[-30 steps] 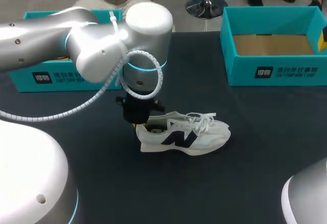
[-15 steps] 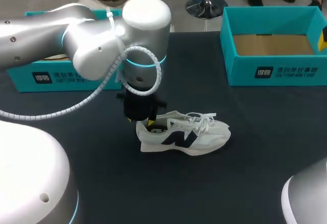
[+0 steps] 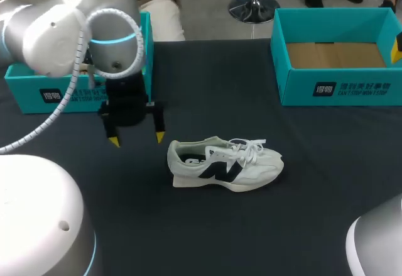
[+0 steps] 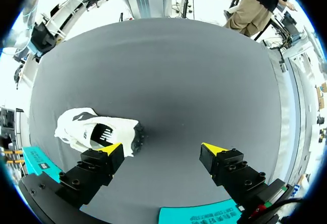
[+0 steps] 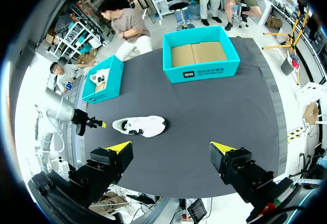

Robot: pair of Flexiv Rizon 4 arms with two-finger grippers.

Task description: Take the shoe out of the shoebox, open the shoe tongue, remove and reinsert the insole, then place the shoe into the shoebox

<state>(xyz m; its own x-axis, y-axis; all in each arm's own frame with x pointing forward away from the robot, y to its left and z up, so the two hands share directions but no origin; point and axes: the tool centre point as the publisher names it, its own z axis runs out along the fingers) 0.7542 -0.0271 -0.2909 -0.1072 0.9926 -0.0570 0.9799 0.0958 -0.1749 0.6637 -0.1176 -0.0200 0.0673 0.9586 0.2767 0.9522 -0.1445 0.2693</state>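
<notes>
- Now our left hand (image 3: 136, 139) hangs just beside the heel of the shoe (image 3: 225, 164), its two fingers spread wide and touching nothing.
- We see the shoe, white with a dark mark on its side, standing upright on its sole on the dark tabletop (image 3: 264, 226), outside both boxes, with white laces lying over the tongue.
- From the left wrist, the shoe lies off beyond one yellow fingertip (image 4: 112, 149), not between the fingers.
- Past the shoe's toe end and well apart from it stands the open teal shoebox (image 3: 339, 88), with its bare cardboard floor showing.
- A second teal box (image 3: 63, 93) sits back from the shoe's heel end, behind our left arm (image 3: 75, 18); the right wrist view shows something white inside it.
- Our right hand (image 5: 170, 146) hangs high and well apart from the shoe, its fingers wide apart and holding nothing.
</notes>
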